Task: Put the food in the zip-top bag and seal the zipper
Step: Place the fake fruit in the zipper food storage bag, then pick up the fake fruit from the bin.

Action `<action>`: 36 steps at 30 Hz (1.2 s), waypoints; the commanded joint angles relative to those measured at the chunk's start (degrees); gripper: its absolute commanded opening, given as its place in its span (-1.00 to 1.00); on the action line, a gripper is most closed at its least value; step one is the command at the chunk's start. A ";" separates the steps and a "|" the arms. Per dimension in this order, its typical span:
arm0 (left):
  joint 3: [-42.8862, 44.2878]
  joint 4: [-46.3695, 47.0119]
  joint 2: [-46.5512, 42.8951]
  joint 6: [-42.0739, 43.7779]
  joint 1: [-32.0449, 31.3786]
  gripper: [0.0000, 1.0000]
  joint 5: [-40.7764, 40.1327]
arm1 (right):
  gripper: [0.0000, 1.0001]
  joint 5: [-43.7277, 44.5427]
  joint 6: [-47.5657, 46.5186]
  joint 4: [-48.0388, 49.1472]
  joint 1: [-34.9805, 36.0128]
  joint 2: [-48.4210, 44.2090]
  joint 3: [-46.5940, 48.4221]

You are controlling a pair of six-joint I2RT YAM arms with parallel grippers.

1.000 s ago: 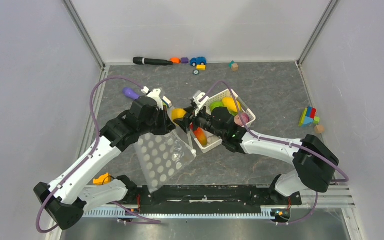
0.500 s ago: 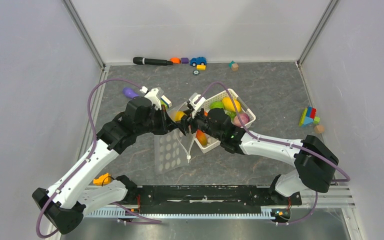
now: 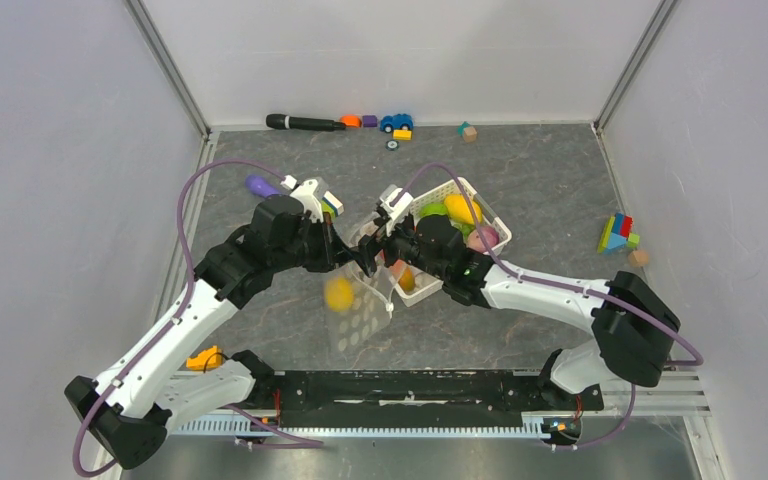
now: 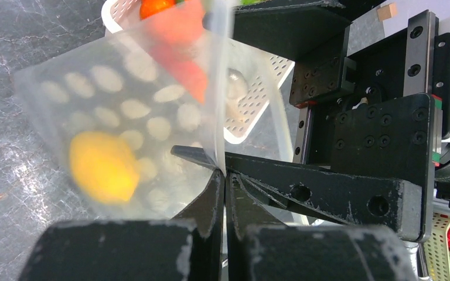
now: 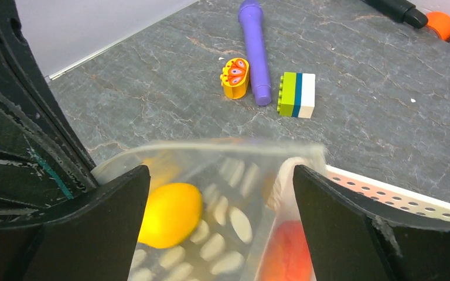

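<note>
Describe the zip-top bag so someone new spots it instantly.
Middle of the grey table, just left of the white lattice basket, the left claw pinches the zip-top bag by its edge. It hangs there, clear floppy plastic with white dots, a yellow fruit inside; the basket is rigid and opaque.

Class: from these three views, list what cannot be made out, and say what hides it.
1. Top view: the yellow food in the zip-top bag is motion-blurred; kind unclear.
2. Left wrist: a red-orange piece behind the bag is smeared by plastic and cut by the top edge.
3. Top view: the right arm hides part of the white basket.
</note>
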 commanded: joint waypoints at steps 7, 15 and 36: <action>0.23 2.38 -0.17 1.38 1.00 -0.96 -1.38 | 0.96 -3.84 -0.88 -4.09 0.59 -5.65 3.18; 0.48 1.72 -0.20 1.41 1.52 -0.96 -2.73 | 0.96 -3.09 -4.42 -8.14 -0.66 -16.30 -0.50; 0.59 0.85 -1.83 1.76 2.33 -0.96 -5.31 | 0.91 6.08 -5.15 -12.82 -14.74 -7.85 -1.65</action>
